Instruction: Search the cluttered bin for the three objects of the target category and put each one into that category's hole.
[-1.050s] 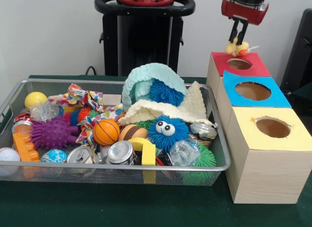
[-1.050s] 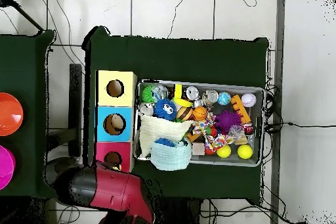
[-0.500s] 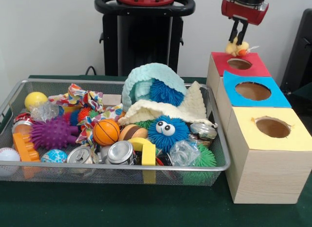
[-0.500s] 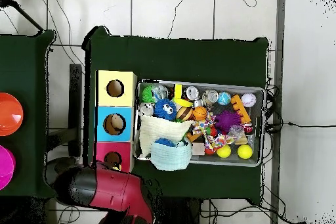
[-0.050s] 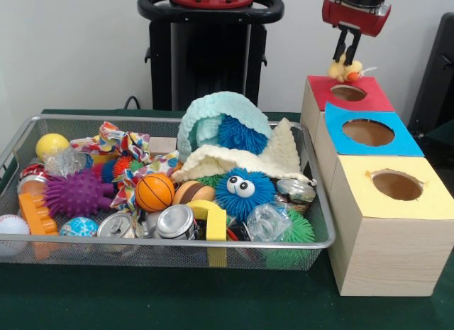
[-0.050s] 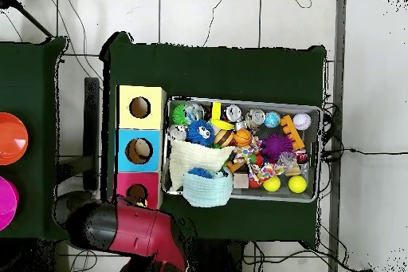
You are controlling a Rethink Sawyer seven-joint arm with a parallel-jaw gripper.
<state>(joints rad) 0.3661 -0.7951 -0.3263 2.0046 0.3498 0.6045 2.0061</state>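
Above the red hole (image 5: 348, 93), gripper (image 5: 345, 57) clamps yellow duck (image 5: 345, 69).

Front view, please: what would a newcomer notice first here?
Probably the end effector at the upper right, holding a small yellow duck toy just above the red-topped hole. Next, the wire bin crammed with toys, where a blue fuzzy ball with googly eyes stands out.

An orange plate (image 6: 11, 138) and a pink plate (image 6: 6, 203) lie on the side table (image 6: 32, 69).
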